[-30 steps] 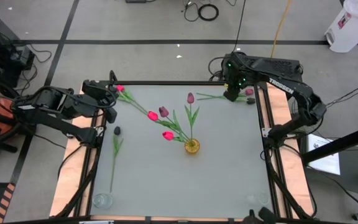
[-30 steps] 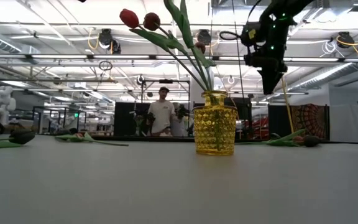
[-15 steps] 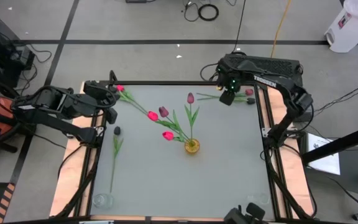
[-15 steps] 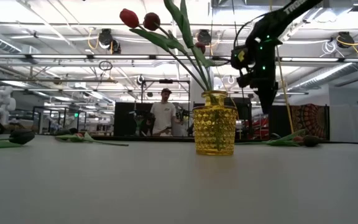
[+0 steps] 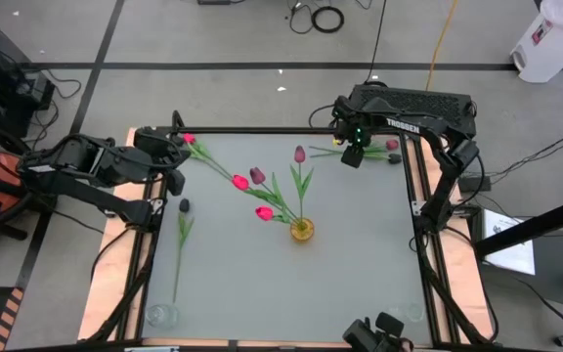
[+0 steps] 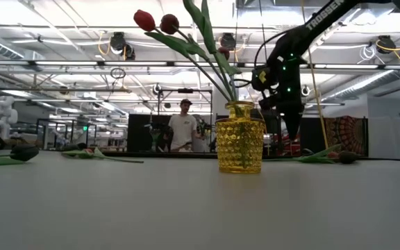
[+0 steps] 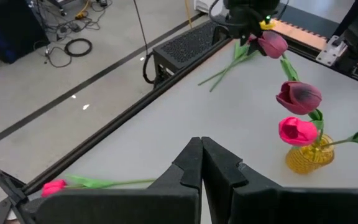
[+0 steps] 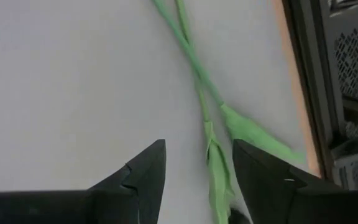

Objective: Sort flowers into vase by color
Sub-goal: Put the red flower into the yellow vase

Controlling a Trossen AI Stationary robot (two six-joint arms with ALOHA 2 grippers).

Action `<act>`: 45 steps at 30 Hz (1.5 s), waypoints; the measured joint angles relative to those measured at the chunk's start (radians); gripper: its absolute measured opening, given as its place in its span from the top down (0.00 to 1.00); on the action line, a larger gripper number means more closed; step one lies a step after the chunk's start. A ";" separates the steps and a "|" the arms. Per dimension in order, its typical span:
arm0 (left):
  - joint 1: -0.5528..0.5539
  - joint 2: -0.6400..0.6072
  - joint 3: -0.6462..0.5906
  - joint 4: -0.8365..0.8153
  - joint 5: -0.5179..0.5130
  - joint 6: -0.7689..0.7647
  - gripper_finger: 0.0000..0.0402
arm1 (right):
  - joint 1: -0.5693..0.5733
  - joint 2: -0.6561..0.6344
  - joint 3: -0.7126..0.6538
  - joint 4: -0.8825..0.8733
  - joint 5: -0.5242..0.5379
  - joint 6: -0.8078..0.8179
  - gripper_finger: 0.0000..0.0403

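Flowers in vase: four tulips (image 5: 299, 154) stand in the yellow vase (image 5: 302, 231), near the middle of the surface (image 5: 360, 264). Their heads are pink, red and dark red. They lean out and away from the vase.
Vase: it is small, bumpy yellow glass, and it stands upright (image 6: 240, 137).
Flowers at the far right corner: two tulips (image 5: 391, 146) lie flat, with their green stems crossing. One head is pink and one is dark.
Flower at the far left corner: a pink tulip (image 5: 190, 140) lies flat, just beside the left tool.
Dark flower: a near-black tulip (image 5: 184, 206) lies flat by the left edge. Its long stem points to the near side.
Right tool: it (image 8: 194, 171) hangs over the stems of the two tulips at the far right corner. Its two fingers (image 8: 143, 171) are apart, with a green stem and leaf showing between them. It holds nothing.
Left tool: it (image 7: 201, 163) is closed and holds nothing. It waits at the far left corner of the surface.
Clear vases: one clear glass (image 5: 161, 315) stands at the near left corner. Another (image 5: 411, 313) stands at the near right corner.
Person: someone in a light shirt (image 6: 181, 128) stands far behind the surface.
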 joint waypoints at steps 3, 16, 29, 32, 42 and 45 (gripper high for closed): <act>0.000 0.000 0.000 0.009 0.024 -0.002 0.98 | 0.000 0.013 0.000 0.017 0.011 -0.024 0.56; 0.000 0.000 0.000 0.021 0.067 -0.046 0.98 | -0.003 0.072 0.000 -0.002 0.124 -0.021 0.56; 0.000 0.000 0.000 0.028 0.075 -0.077 0.98 | -0.003 0.117 0.000 0.085 0.140 -0.025 0.56; 0.000 0.000 0.000 0.037 0.094 -0.077 0.98 | -0.005 0.117 0.000 0.109 0.153 -0.028 0.56; 0.000 0.000 0.000 0.066 0.118 -0.080 0.98 | -0.027 0.117 0.000 0.065 0.147 -0.019 0.56; 0.000 0.000 0.000 0.066 0.118 -0.080 0.98 | -0.027 0.117 0.000 0.076 0.146 -0.039 0.56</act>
